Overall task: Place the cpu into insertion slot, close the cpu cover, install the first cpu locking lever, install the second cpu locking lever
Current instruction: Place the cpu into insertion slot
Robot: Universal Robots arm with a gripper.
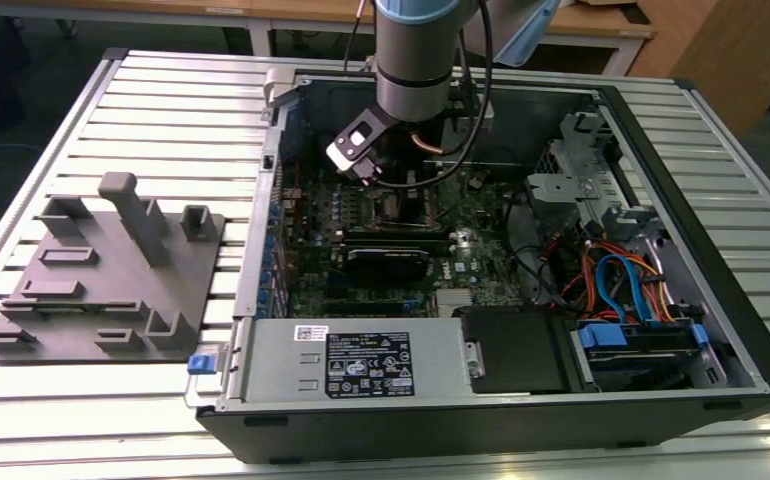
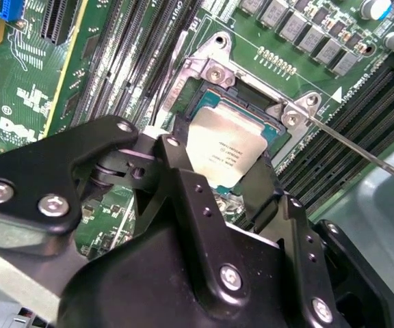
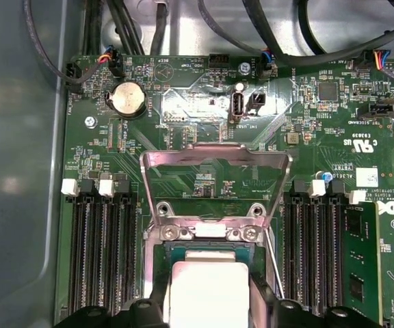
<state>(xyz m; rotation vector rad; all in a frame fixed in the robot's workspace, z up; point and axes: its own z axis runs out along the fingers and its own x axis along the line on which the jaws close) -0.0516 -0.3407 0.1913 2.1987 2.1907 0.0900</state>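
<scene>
The cpu (image 2: pixel 219 145) is a flat silver square sitting level in or just above the insertion slot (image 2: pixel 250 94); which of the two I cannot tell. My gripper (image 2: pixel 217 162) is down over it, with one black finger (image 2: pixel 175 156) against one side and the other finger against the opposite side. In the first wrist view the cpu (image 3: pixel 207 287) shows between the same fingers (image 3: pixel 258 301), at the slot's frame (image 3: pixel 207 234). The cpu cover (image 3: pixel 214 160) stands swung up and open behind the slot. A thin locking lever (image 2: pixel 361 147) sticks out beside the socket. In the exterior view the gripper (image 1: pixel 385 185) hangs inside the computer case.
Long black memory slots (image 3: pixel 104 260) flank the socket on both sides. The open computer case (image 1: pixel 705 230) holds a power supply (image 1: pixel 352 362), drive cage and coloured cables (image 1: pixel 619 285). A grey fixture block (image 1: pixel 105 270) stands on the slatted table at the exterior view's left.
</scene>
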